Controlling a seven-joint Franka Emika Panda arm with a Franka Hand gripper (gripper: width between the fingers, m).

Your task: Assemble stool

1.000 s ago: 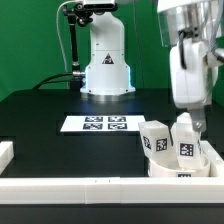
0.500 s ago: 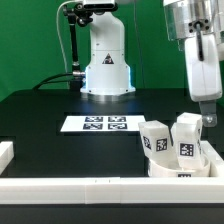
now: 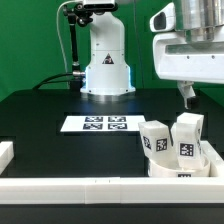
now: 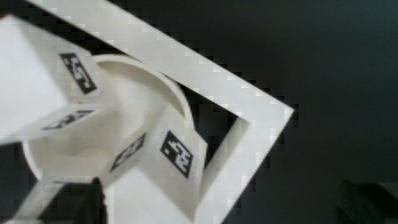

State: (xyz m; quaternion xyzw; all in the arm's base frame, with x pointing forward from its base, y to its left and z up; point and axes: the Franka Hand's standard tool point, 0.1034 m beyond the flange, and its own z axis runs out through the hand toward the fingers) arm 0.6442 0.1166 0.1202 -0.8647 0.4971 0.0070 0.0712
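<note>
The stool (image 3: pixel 178 148), its seat disc carrying upright legs, sits in the bench (image 3: pixel 60 110) corner at the exterior view's right, against the white border bars (image 3: pixel 100 187). Your pincer (image 3: pixel 187 93) hangs above it, fingers apart and empty. Before descending, centre over one leg and come down straight.

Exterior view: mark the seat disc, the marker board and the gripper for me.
seat disc (image 3: pixel 182 170): exterior view, on its front rim below the legs.
marker board (image 3: pixel 101 124): exterior view, on its middle among the tags.
gripper (image 3: pixel 188 93): exterior view, at the fingertips, raised above the legs.
</note>
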